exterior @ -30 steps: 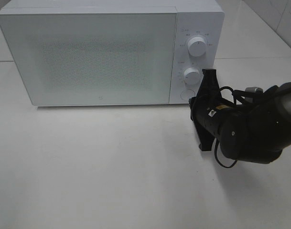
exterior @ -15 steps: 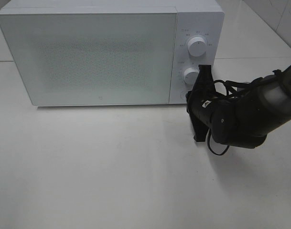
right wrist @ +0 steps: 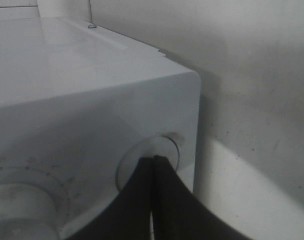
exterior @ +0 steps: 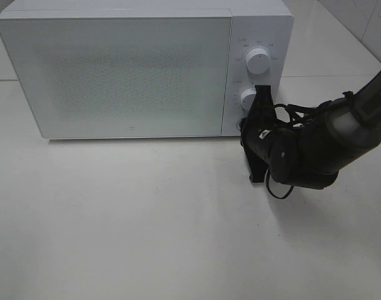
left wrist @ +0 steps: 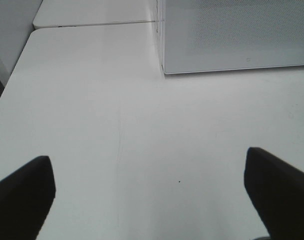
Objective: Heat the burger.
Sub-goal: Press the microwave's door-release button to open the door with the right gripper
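Observation:
The burger is hidden; no view shows it. The white microwave (exterior: pixel 115 75) stands at the back of the table with its door closed. My right gripper (exterior: pixel 246 125) is shut and empty, with its tips against the bottom button of the microwave's control panel. In the right wrist view the closed fingertips (right wrist: pixel 154 161) touch the round button (right wrist: pixel 166 146) below the lower dial. My left gripper (left wrist: pixel 149 165) is open and empty above bare table left of the microwave; it does not show in the exterior view.
Two white dials (exterior: pixel 259 60) (exterior: pixel 249 98) sit on the control panel above the button. The white table (exterior: pixel 146 219) spreads in front of the microwave. A tiled wall edge (exterior: pixel 365 25) shows at the back right. The table's left edge (left wrist: pixel 12 75) is near my left gripper.
My right arm has moved left and a little up, bringing the shut gripper from beside the microwave onto the panel's bottom button. The microwave door has stayed closed.

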Controlling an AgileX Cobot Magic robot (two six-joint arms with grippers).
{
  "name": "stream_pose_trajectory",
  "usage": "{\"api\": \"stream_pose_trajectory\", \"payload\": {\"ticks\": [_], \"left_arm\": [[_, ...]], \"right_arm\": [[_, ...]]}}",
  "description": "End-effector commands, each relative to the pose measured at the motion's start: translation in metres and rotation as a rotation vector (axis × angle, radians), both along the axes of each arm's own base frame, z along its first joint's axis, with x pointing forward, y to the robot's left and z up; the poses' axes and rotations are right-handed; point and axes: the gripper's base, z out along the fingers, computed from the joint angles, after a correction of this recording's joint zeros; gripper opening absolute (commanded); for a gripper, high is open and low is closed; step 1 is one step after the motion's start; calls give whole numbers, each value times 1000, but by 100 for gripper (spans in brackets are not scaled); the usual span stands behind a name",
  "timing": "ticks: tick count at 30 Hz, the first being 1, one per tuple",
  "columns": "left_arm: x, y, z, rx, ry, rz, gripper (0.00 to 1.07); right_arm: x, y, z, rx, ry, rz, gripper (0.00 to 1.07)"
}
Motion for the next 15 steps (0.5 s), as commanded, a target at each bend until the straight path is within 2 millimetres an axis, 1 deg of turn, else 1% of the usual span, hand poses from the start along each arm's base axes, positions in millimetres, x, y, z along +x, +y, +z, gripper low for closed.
{"api": "stream_pose_trajectory", "payload": {"ticks": [1, 7, 11, 15], "left_arm": [[-3, -1, 0, -5, -29, -2, 98], [-3, -1, 0, -5, -29, -2, 98], [-3, -1, 0, -5, -29, -2, 98], [-3, -1, 0, -5, -29, -2, 98]], "right_arm": [[5, -1, 5, 2, -33, -2, 0], [7, -1, 7, 7, -64, -13, 0], [9, -3, 14, 6, -139, -27, 0], [13, -6, 15, 4, -148, -34, 0]]}}
